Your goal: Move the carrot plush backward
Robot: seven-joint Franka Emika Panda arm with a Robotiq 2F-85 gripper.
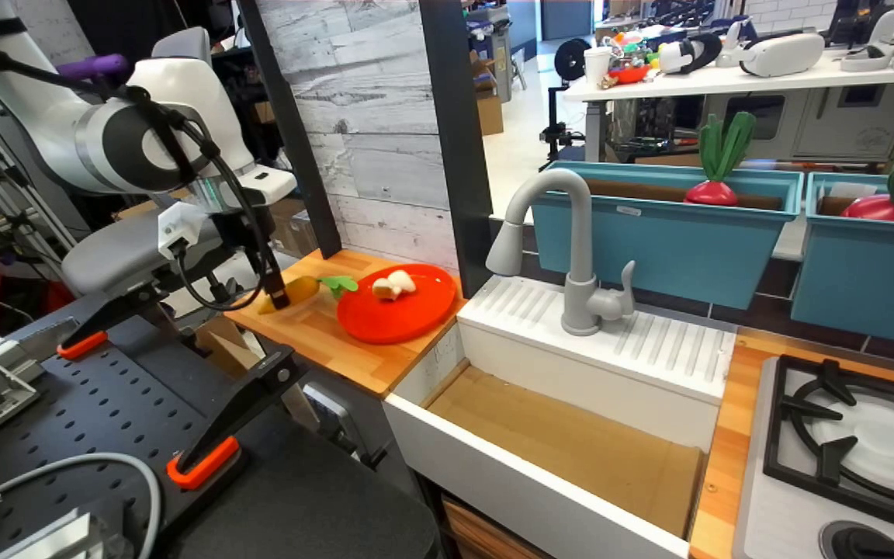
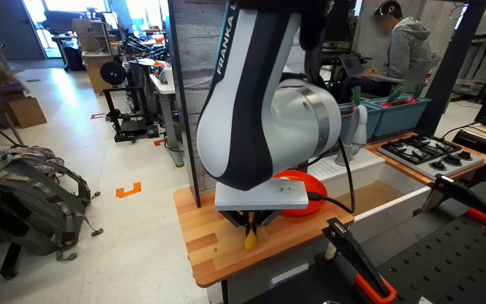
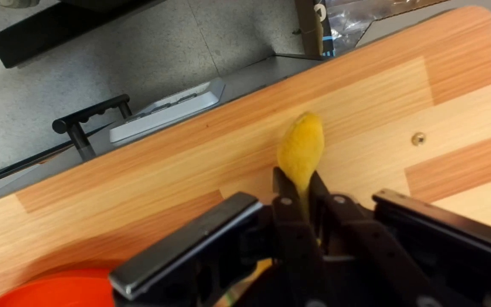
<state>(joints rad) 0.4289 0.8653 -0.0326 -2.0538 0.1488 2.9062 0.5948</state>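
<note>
The carrot plush (image 1: pixel 303 289) is at the left part of the wooden counter, its green leaves pointing to the red plate (image 1: pixel 385 326). Its yellow tapered end shows in an exterior view (image 2: pixel 249 241) and in the wrist view (image 3: pixel 301 143). My gripper (image 1: pixel 278 299) points down with its fingers pinched on the carrot's body, the tapered end sticking out past the fingertips (image 3: pixel 298 177). The middle of the carrot is hidden by the fingers. Carrot and fingertips are at or just above the counter; I cannot tell whether they touch it.
A pale item (image 1: pixel 394 285) lies on the red plate. A white sink (image 1: pixel 447 435) with a grey faucet (image 1: pixel 580 256) adjoins the counter. A whitewashed wood panel (image 1: pixel 373 132) stands behind. The counter (image 3: pixel 377 123) ends at a front edge and a rounded corner near the carrot's tip.
</note>
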